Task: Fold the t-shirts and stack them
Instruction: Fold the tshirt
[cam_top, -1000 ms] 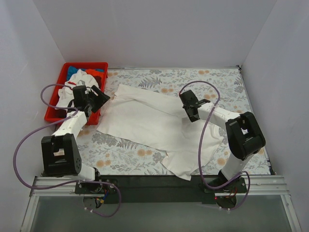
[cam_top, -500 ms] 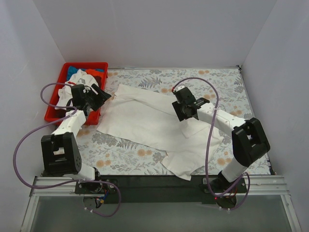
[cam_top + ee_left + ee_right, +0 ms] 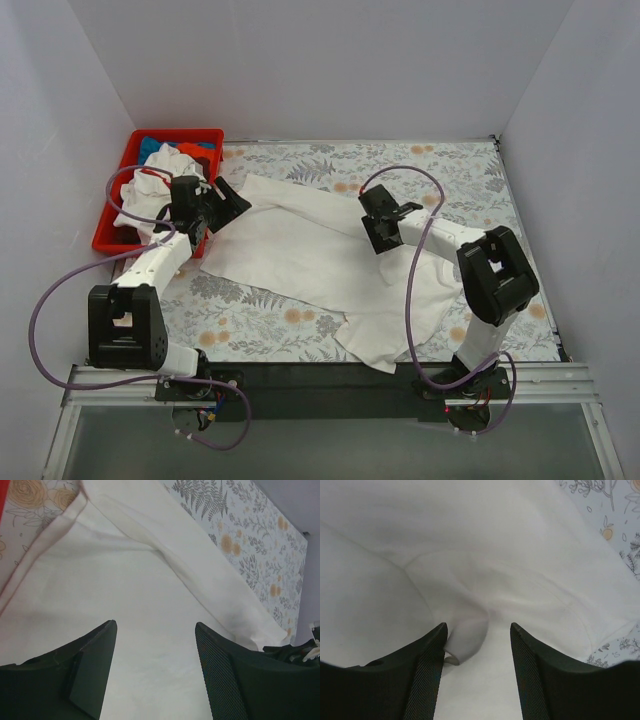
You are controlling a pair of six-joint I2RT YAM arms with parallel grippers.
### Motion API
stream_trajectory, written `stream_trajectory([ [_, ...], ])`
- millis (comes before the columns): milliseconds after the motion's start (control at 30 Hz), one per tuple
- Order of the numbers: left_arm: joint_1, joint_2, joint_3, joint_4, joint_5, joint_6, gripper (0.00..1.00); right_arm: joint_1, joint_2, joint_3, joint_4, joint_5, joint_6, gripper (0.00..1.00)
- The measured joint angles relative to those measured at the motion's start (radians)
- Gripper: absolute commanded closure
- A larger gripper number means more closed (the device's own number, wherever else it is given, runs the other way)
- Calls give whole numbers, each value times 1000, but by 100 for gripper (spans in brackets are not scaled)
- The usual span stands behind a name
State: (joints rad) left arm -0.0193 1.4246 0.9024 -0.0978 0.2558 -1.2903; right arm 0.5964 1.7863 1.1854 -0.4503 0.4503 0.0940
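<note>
A large white t-shirt (image 3: 300, 245) lies spread and creased on the floral table cover; no black print shows. My left gripper (image 3: 228, 203) is open over the shirt's far left corner. In the left wrist view the gripper (image 3: 155, 624) has plain white cloth (image 3: 150, 580) between its jaws. My right gripper (image 3: 378, 236) is open over the shirt's right middle. In the right wrist view the gripper (image 3: 478, 625) straddles a small raised fold of cloth (image 3: 470, 632) that touches its left finger. More shirts (image 3: 160, 170), white with red trim, blue and orange-red, are heaped in the bin.
A red plastic bin (image 3: 108, 240) stands at the far left, just left of my left gripper. The floral table cover (image 3: 250, 315) shows around the shirt. White walls close in the back and both sides. Purple cables loop from both arms.
My left gripper has moved right, from over the bin's edge onto the shirt's corner. My right gripper has swung left and lowered toward the shirt's middle.
</note>
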Motion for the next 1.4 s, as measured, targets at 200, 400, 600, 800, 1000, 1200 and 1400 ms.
stream_trajectory([
  [200, -42, 0, 0, -19, -13, 14, 37, -117, -69, -101, 18, -48, 21, 41],
  [400, -44, 1, 0, -33, -24, 19, 37, -217, -111, -170, 78, -178, 27, 43],
  [600, -53, 3, 0, -38, -32, 24, 37, -228, -137, -187, 95, -270, 16, 51],
  [800, -55, 8, 0, -42, -34, 27, 37, -171, -263, -186, 103, -256, -39, 52],
  [1000, -55, 10, 0, -53, -40, 27, 37, -5, -241, -166, 111, -166, -140, 53],
  [1200, -62, 11, 0, -60, -54, 29, 37, 38, -140, -160, 112, -103, -193, 59],
  [1400, -68, 12, 0, -62, -59, 31, 37, 35, -97, -160, 125, -66, -231, 63],
])
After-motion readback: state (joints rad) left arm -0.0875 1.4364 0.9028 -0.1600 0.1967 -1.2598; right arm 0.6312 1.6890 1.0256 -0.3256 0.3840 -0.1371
